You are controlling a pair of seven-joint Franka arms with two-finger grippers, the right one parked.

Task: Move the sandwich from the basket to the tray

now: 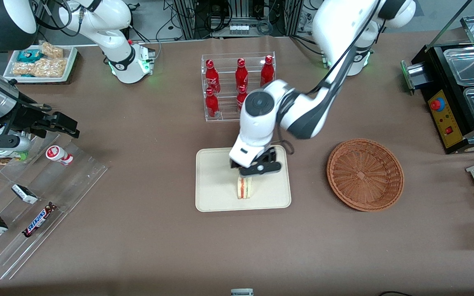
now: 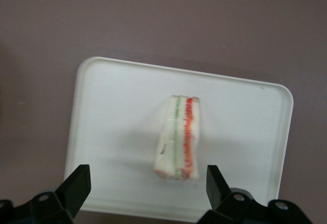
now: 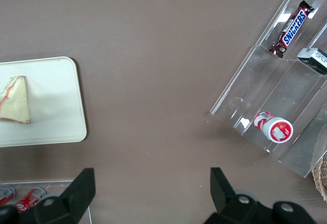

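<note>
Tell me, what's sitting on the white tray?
Just the sandwich, standing on the tray with its red and green filling showing. The hand hangs open above it, not touching. The basket beside the tray holds nothing.

Gripper (image 1: 248,172): black fingers spread wide, white arm casing above, poised over the tray.
Sandwich (image 2: 177,137): directly below the gripper; white bread, cut edge striped green and red-orange.
Tray (image 1: 214,193): plain cream-white, beneath the gripper.
Basket (image 1: 365,174): reddish-brown woven wicker, beside the gripper, toward the working arm's end.
Table (image 1: 146,238): plain brown.
</note>
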